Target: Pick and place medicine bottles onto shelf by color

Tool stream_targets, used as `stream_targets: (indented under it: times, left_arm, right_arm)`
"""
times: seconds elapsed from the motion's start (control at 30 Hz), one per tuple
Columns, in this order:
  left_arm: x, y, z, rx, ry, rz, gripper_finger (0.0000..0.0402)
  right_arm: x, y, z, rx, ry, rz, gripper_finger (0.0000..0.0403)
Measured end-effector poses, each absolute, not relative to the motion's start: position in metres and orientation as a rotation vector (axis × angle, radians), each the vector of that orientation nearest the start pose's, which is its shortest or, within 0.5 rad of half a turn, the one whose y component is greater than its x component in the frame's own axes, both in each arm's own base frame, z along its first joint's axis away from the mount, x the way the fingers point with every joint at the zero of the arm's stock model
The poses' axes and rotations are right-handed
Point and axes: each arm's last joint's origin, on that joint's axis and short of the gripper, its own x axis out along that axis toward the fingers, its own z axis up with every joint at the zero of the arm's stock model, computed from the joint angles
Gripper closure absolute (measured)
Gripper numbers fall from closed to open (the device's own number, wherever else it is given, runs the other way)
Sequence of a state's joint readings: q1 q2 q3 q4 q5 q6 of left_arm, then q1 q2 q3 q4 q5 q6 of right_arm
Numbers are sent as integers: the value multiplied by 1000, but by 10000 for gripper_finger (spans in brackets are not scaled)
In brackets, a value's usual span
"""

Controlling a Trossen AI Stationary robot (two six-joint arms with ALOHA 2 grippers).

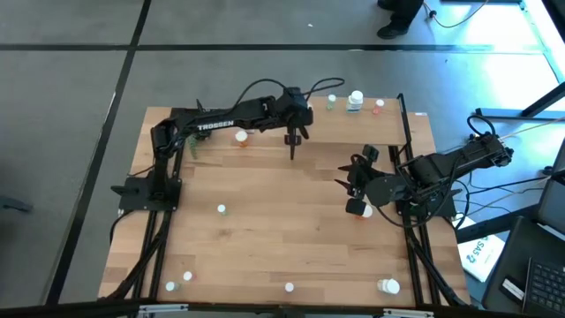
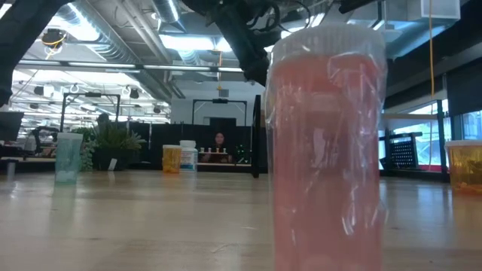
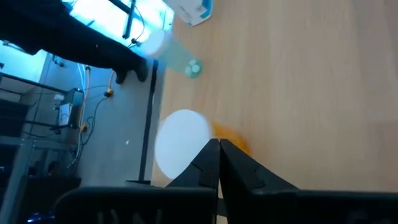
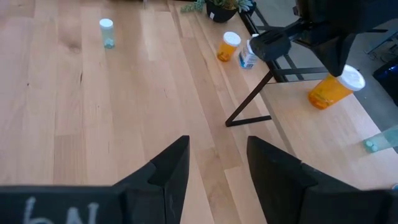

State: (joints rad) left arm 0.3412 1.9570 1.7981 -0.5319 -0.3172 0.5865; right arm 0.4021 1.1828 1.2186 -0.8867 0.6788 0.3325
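Pinkish-red bottle (image 2: pixel 325 150) filling low view's centre-right, white-capped, left gripper (image 1: pixel 293 148) clenched empty, right gripper (image 4: pixel 214 165) released, wrist view also shows orange bottle (image 4: pixel 336 88) on table (image 4: pixel 311 134).

- We see two matte black jointed arms; the left arm (image 1: pixel 231 117) carries white "TROSSEN" lettering.
- Black cables loop over both; the right arm (image 1: pixel 455 163) ends in angular black fingers (image 4: pixel 168 169).

Bottles (image 1: pixel 221 209) scattered across the table (image 1: pixel 282 230)
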Motion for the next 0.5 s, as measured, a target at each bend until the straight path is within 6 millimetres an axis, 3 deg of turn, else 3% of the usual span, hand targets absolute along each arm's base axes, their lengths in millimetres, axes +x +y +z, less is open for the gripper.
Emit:
stream_targets:
  times: [0.23, 0.5]
  left_arm:
    - [416, 138, 313, 578, 863, 288, 401]
    - [415, 154, 304, 538, 888, 327, 401]
  right_arm:
    - [212, 70, 349, -124, 674, -375, 240]
    - [212, 70, 349, -124, 674, -375, 240]
